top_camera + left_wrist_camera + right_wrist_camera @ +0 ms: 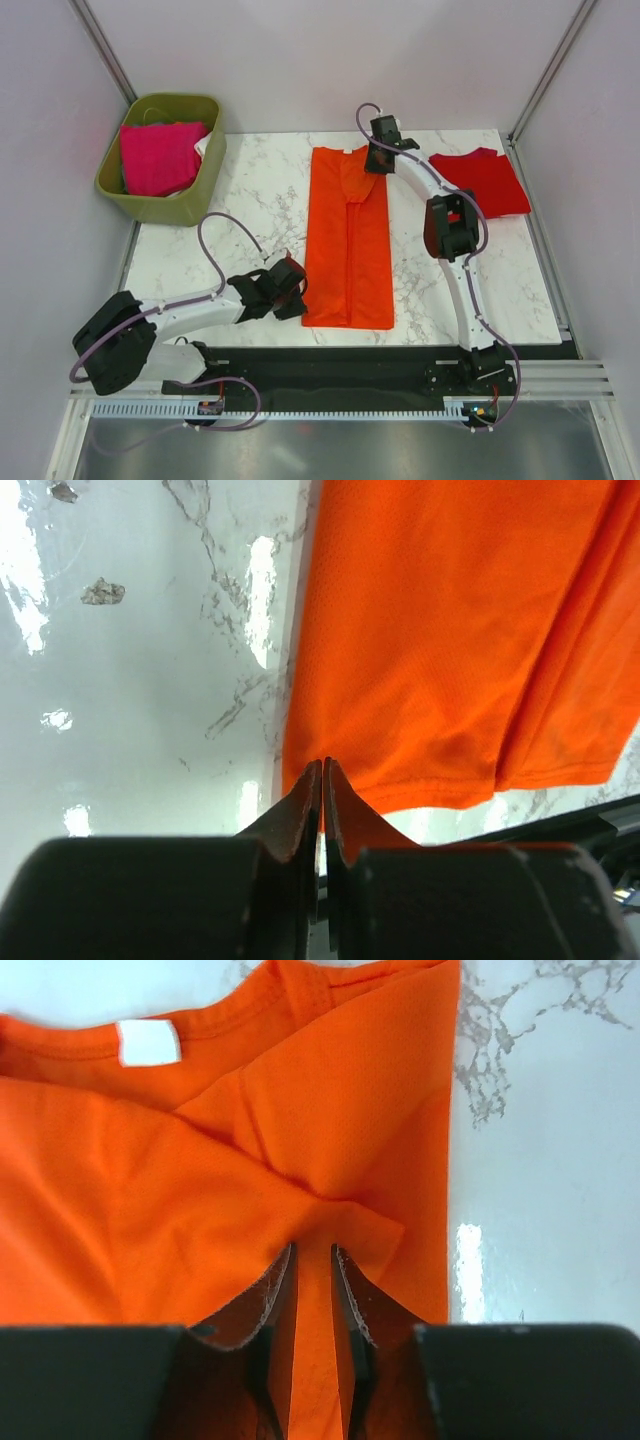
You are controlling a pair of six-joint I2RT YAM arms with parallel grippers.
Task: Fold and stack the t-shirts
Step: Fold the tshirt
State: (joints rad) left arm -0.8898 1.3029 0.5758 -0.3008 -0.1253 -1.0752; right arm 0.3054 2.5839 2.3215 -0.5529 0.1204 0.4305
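Observation:
The orange t-shirt (pixel 348 240) lies in the middle of the table, folded lengthwise into a long strip with its collar at the far end. My left gripper (pixel 296 296) is at its near left corner. In the left wrist view the jaws (pixel 322 765) are closed on the hem corner of the orange cloth (pixel 450 630). My right gripper (pixel 373 160) is at the far right of the shirt, near the collar. In the right wrist view its jaws are slightly open over the orange cloth (pixel 150 1210). The red t-shirt (pixel 483 180) lies folded at the far right. The magenta t-shirt (pixel 157 155) sits in the bin.
The olive-green bin (pixel 200 190) stands at the far left corner, partly off the marble table (pixel 250 190). White walls enclose the table on three sides. A white label (pixel 148 1041) shows inside the orange collar.

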